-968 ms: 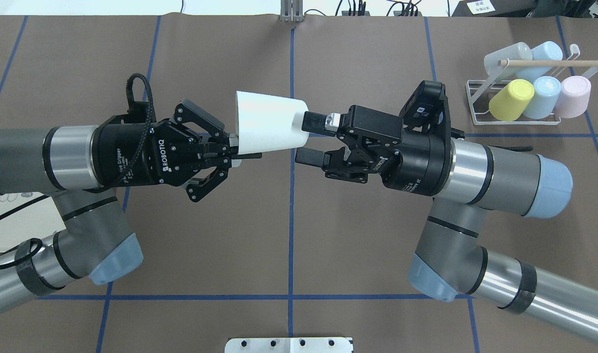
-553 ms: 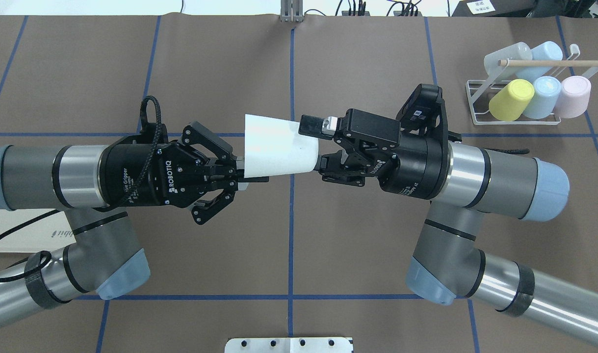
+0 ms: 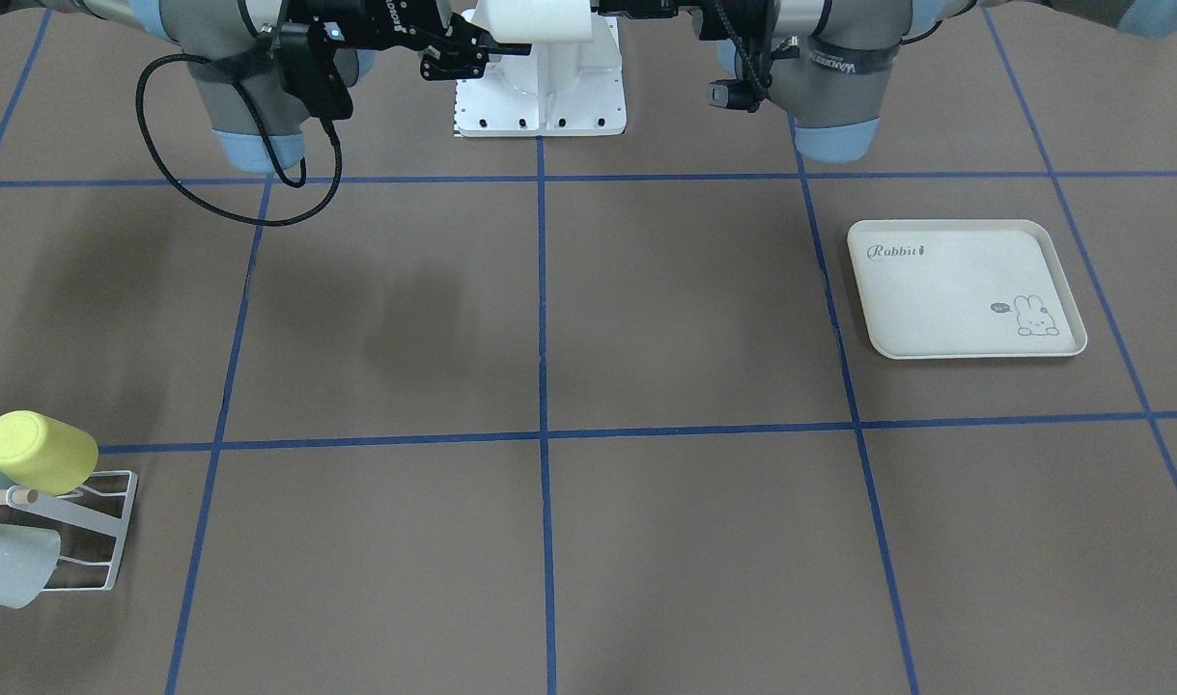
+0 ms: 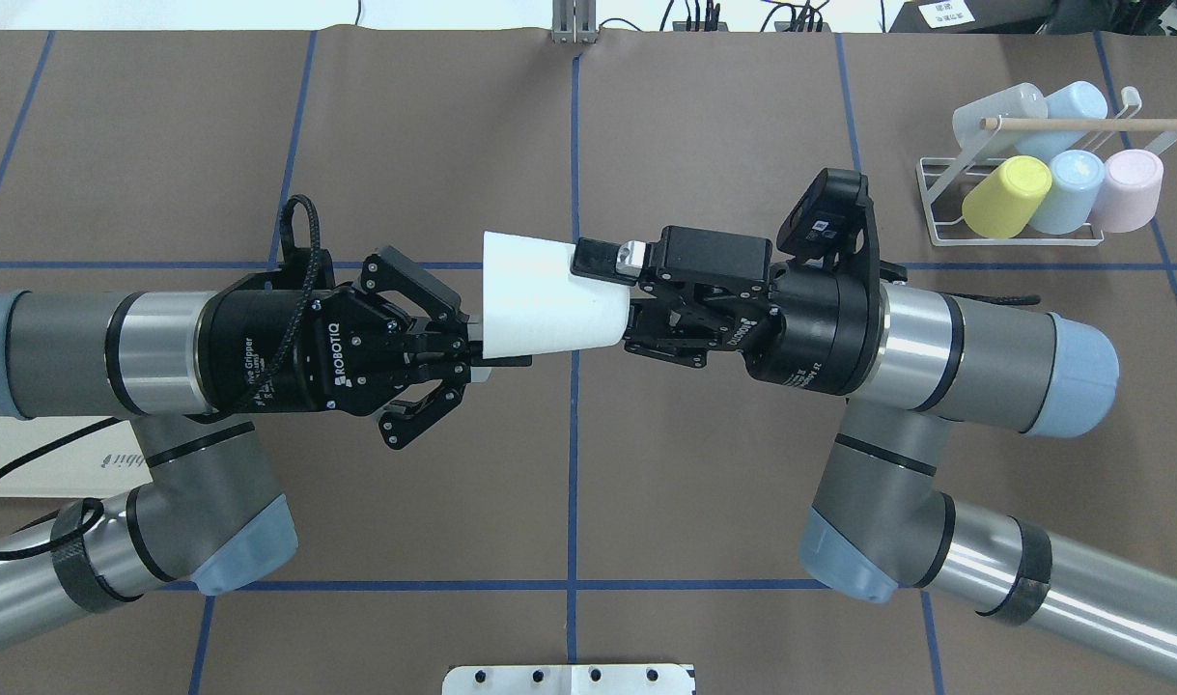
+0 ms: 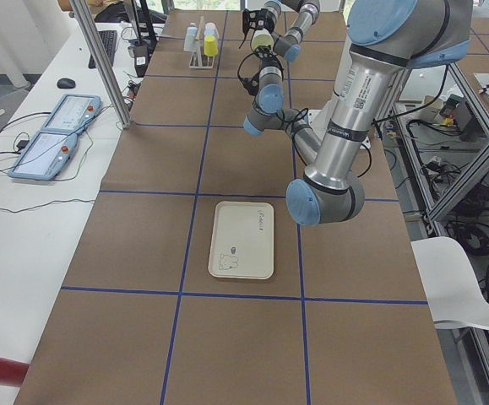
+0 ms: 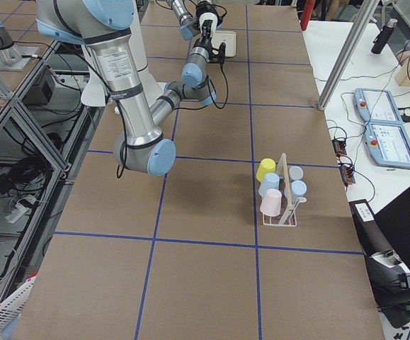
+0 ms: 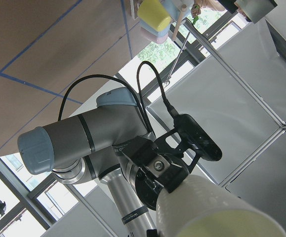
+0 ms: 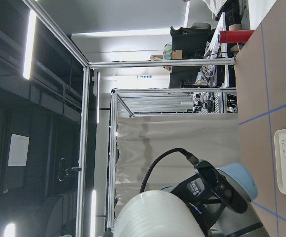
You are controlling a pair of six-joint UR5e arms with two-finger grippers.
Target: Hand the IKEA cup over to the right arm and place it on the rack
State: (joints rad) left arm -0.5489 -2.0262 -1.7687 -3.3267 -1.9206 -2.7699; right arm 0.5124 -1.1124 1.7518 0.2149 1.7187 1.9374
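Observation:
The white IKEA cup [image 4: 549, 294] hangs on its side above the table's middle, between the two arms. My left gripper [image 4: 482, 355] is shut on its wide rim, with one finger inside the mouth. My right gripper [image 4: 612, 299] has closed on the cup's narrow closed end. Its upper finger [image 4: 598, 261] lies along the cup wall and its lower finger is mostly hidden behind the cup. The cup [image 3: 535, 19] also shows at the top edge of the front-facing view. The white wire rack [image 4: 936, 208] with a wooden rod [image 4: 1080, 124] stands at the far right.
Several pastel cups sit upside down on the rack, among them a yellow cup [image 4: 1008, 198] and a pink cup [image 4: 1129, 188]. A cream rabbit-print tray [image 3: 965, 290] lies on the left arm's side. The white base plate [image 3: 540, 92] sits at the table's near edge.
The left gripper carried the cup slightly toward the table's near edge. The right gripper closed, so its fingers now grip the cup's narrow end.

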